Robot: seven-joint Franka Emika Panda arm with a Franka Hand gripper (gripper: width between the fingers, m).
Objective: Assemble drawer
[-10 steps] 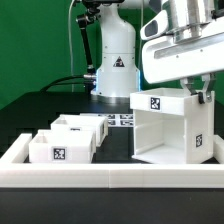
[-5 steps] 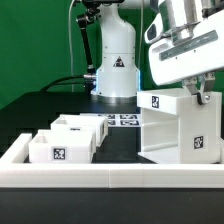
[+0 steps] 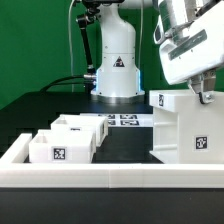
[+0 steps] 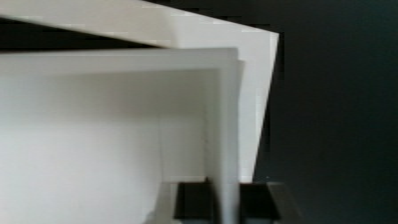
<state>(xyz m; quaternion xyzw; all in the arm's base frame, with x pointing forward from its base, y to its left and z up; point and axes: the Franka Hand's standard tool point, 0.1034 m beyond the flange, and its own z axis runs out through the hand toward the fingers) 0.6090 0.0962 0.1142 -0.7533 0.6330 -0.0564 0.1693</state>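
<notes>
— What is taking up the most room over there?

— The white robot arm [image 3: 115, 60] is standing at the back, and its bulky white head is hanging over the exterior view's right. Below it the black tabletop [image 3: 125, 145] is lying flat, with a long low white rail [image 3: 100, 180] running along the near edge.

— And the drawer?

— It is sitting in parts. The tall casing [image 3: 188, 130] is standing at the exterior view's right, behind the rail. It is showing one square tag high on its front and another on its side. Whether its bottom is touching the tabletop, I cannot tell from here.

— The smaller pieces?

— Two open-top trays are sitting on the exterior view's left, well apart from the casing. The front tray [image 3: 60, 150] is showing a tag on its near face. The back tray [image 3: 88, 128] is sitting just behind it, touching or nearly so.

— Anything lying between them and the casing?

— The marker board [image 3: 125, 120] is lying flat in front of the arm's foot.

— What are the fingers doing?

— The fingers [image 3: 205, 95] are sitting at the casing's top edge, far over on the exterior view's right. In the wrist view the two dark fingers [image 4: 191, 203] are pinching one thin white wall of the casing [image 4: 107, 130] between them, closed against it with no gap showing.
</notes>
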